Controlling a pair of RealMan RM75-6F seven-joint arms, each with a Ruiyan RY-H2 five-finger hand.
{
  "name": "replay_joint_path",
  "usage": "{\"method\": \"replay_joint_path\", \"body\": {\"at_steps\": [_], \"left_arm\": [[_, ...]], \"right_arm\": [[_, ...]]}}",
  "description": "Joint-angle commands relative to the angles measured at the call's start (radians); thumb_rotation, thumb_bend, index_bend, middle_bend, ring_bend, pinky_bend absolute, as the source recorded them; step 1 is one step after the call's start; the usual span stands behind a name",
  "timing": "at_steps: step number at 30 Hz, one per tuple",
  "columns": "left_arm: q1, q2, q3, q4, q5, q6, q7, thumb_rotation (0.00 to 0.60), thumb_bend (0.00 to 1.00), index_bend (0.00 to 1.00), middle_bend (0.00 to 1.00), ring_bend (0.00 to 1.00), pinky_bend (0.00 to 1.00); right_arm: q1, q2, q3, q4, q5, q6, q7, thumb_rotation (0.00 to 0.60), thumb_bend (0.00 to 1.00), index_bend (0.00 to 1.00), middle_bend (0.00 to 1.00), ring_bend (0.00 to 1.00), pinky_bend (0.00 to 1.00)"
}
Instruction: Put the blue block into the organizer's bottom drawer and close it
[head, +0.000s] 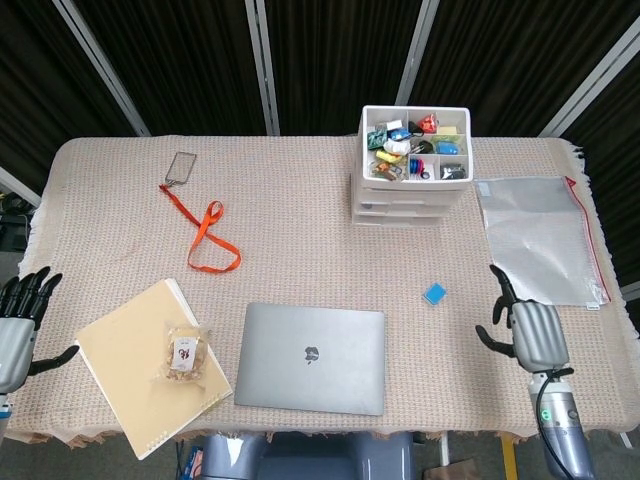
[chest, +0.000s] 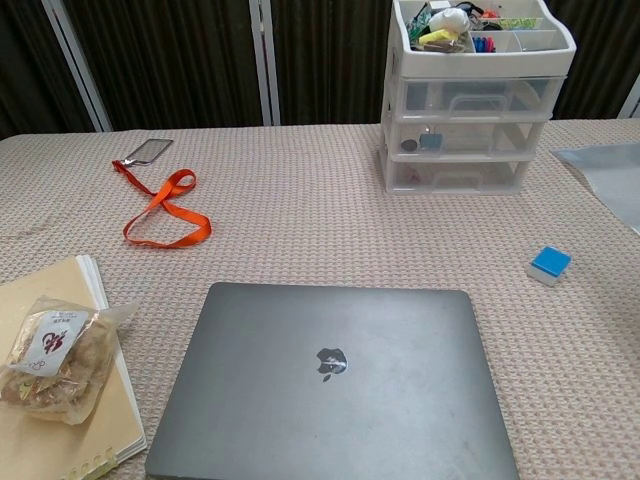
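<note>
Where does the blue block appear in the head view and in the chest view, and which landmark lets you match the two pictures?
Head view: the blue block lies right of centre, beyond the laptop's right corner.
Chest view: the block sits near the right edge, midway down.
Shared landmark: the white organizer, behind the block in both.

So our head view sits high up and looks steeply down, catching the whole table (head: 300, 200) edge to edge. Our chest view is way lower and closer, facing forward across the top toward the dark curtains. Both catch the laptop (head: 311, 357), the orange lanyard (chest: 160, 210) and the organizer (chest: 468, 95).
</note>
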Motion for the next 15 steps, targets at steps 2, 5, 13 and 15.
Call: {"method": "replay_joint_path", "body": {"at_steps": [2, 5, 13, 15], "left_arm": [[0.0, 0.0, -0.002, 0.001, 0.001, 0.003, -0.008, 0.6, 0.15, 0.03, 0.0, 0.0, 0.0], [0.001, 0.0, -0.003, 0.002, 0.0, 0.005, -0.017, 0.6, 0.15, 0.03, 0.0, 0.0, 0.0], [-0.003, 0.002, -0.007, 0.0, -0.006, -0.002, -0.029, 0.6, 0.15, 0.03, 0.0, 0.0, 0.0], [-0.004, 0.003, -0.009, -0.001, -0.009, -0.003, -0.033, 0.6, 0.15, 0.03, 0.0, 0.0, 0.0]], "right_arm": [[0.088, -0.014, 0.13, -0.081, 0.261, -0.166, 0.104, 0.6, 0.34, 0.09, 0.76, 0.79, 0.7], [0.151, -0.029, 0.202, -0.084, 0.436, -0.261, 0.129, 0.6, 0.38, 0.09, 0.78, 0.81, 0.72], [0.301, -0.069, 0.328, -0.036, 0.863, -0.418, 0.17, 0.6, 0.46, 0.1, 0.79, 0.83, 0.73], [0.324, -0.079, 0.353, -0.018, 0.944, -0.456, 0.199, 0.6, 0.47, 0.1, 0.8, 0.83, 0.73]]}}
